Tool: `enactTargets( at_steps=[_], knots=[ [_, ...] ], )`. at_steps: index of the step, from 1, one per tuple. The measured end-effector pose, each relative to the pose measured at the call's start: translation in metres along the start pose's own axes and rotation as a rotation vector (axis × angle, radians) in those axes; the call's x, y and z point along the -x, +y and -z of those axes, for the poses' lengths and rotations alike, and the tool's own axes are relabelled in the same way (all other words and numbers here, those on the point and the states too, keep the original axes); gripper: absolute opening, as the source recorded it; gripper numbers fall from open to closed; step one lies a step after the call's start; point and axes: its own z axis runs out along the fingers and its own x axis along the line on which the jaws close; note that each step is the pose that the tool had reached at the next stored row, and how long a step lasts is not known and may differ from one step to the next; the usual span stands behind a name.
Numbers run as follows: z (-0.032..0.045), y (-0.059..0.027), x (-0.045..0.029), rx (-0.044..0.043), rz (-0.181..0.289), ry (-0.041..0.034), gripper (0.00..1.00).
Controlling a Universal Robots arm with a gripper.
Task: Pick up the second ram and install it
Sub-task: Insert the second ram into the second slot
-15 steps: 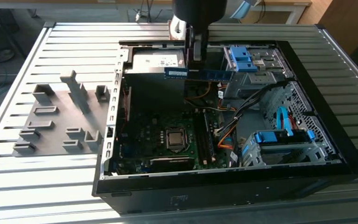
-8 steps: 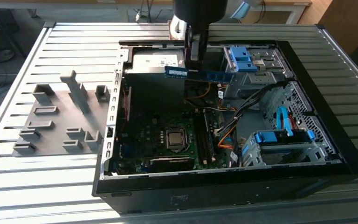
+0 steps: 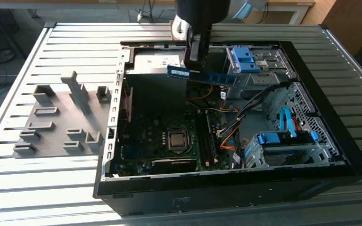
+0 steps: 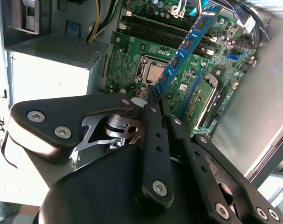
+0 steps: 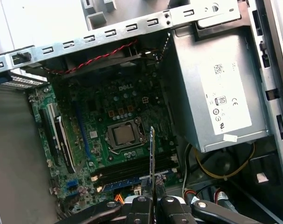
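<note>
On the slatted bench (image 3: 55,42) lies an open computer case (image 3: 231,188); over it is the arm (image 3: 200,12), its gripper (image 3: 193,56) pinching the second ram (image 3: 203,75).
The arm reaches straight down, holding the second ram roughly level in the air above the motherboard (image 3: 143,141). The exterior view takes in the grey slotted tray (image 3: 43,136) beside the case. The second wrist view shows the ram's blue face and black chips (image 4: 190,42). The first wrist view catches it edge-on, a thin line over the memory slots (image 5: 132,168).
</note>
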Motion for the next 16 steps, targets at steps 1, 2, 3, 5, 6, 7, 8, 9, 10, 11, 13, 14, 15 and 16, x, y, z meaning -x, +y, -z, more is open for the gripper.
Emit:
enactTargets(
  at_steps=[1, 2, 3, 5, 6, 7, 8, 9, 10, 11, 13, 14, 15, 16],
  knots=[
    [0.0000, 0.0000, 0.0000, 0.0000, -0.011, 0.0004, 0.14],
    [-0.0001, 0.0000, 0.0000, -0.0001, -0.021, 0.0007, 0.14],
    [-0.0001, -0.0001, 0.0000, -0.0001, -0.032, 0.0010, 0.14],
    [-0.0002, -0.0001, 0.0000, -0.0001, -0.053, 0.0016, 0.14],
    [-0.0003, -0.0001, 0.0000, -0.0002, -0.063, 0.0019, 0.14],
    [-0.0003, -0.0002, 0.0000, -0.0002, -0.073, 0.0022, 0.14],
    [-0.0003, -0.0002, 0.0001, -0.0002, -0.083, 0.0025, 0.14],
    [-0.0004, -0.0003, 0.0001, -0.0003, -0.093, 0.0028, 0.14],
    [-0.0004, -0.0003, 0.0001, -0.0003, -0.103, 0.0032, 0.14],
    [-0.0005, -0.0003, 0.0001, -0.0003, -0.113, 0.0034, 0.14],
    [-0.0005, -0.0004, 0.0001, -0.0004, -0.134, 0.0042, 0.14],
    [-0.0006, -0.0004, 0.0001, -0.0004, -0.145, 0.0045, 0.14],
    [-0.0007, -0.0004, 0.0001, -0.0005, -0.156, 0.0048, 0.14],
    [-0.0007, -0.0004, 0.0001, -0.0005, -0.167, 0.0051, 0.14]
  ],
)
